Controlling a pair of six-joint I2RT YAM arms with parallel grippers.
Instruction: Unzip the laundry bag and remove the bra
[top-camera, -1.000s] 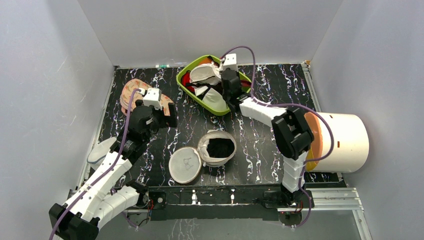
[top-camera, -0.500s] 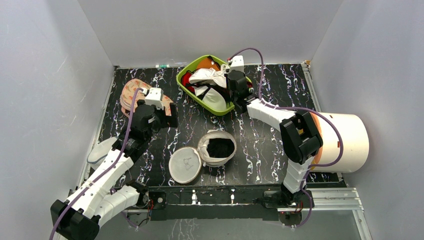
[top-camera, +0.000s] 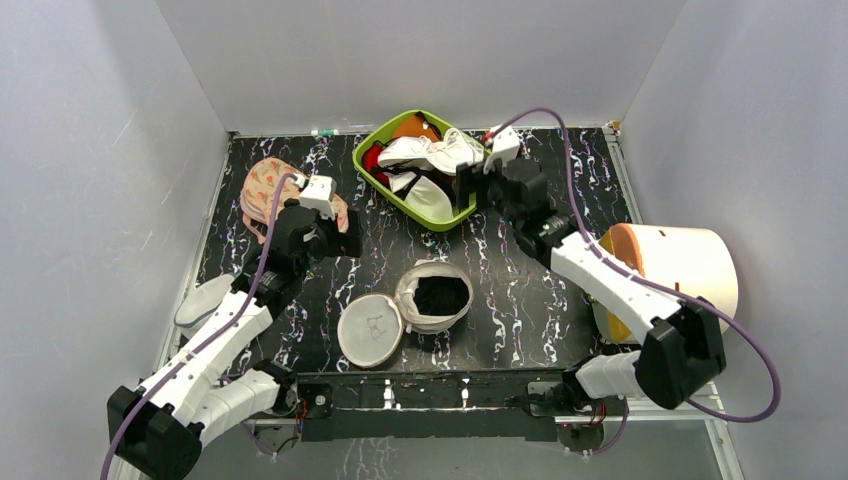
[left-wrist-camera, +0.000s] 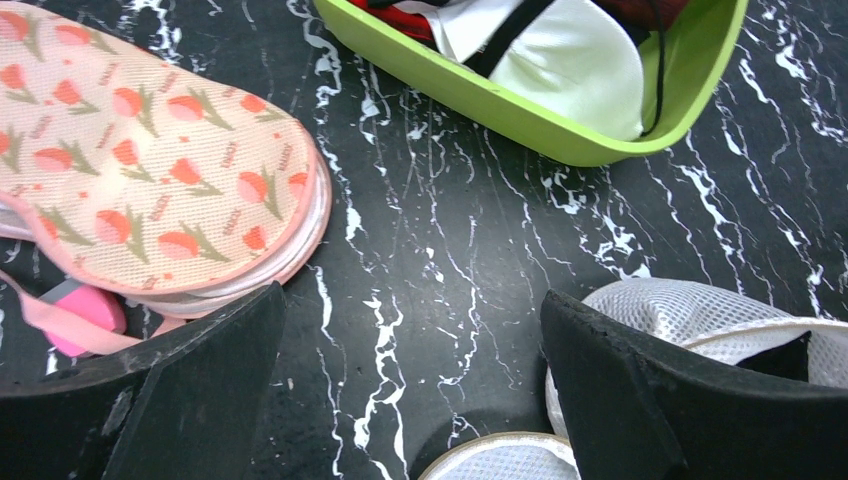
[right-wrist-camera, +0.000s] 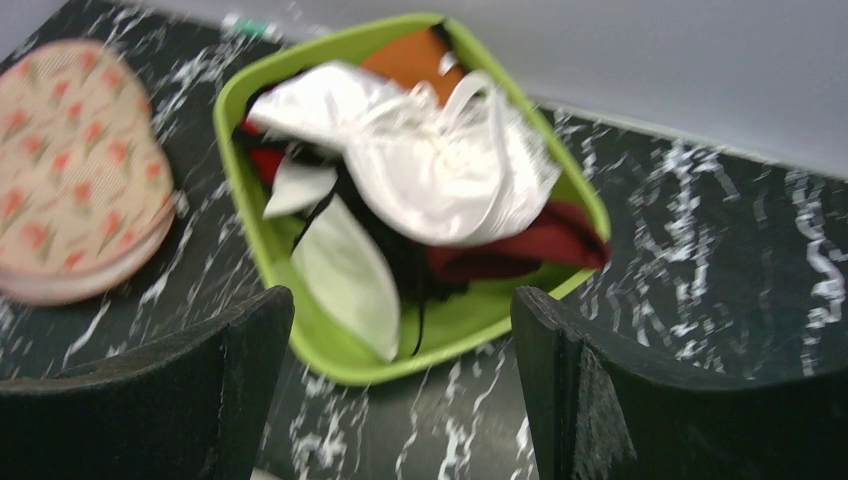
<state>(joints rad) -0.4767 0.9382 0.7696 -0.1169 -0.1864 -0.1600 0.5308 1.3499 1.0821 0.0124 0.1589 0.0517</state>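
A lime-green plastic tray (left-wrist-camera: 470, 100) is sitting at the far middle of the black, white-veined worktop (top-camera: 520, 300), holding red, orange and pale cloth. A flat peach mesh case with orange-and-green tulip print (left-wrist-camera: 150, 190) is lying to its left. A white cylindrical tub (top-camera: 690, 265) is lying sideways at the right edge.

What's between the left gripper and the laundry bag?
Only bare tabletop between left gripper and laundry bag; the top external view shows it.

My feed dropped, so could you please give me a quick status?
Left gripper, right gripper open, empty. Laundry bag unzipped, lid aside. White bra in green bin.
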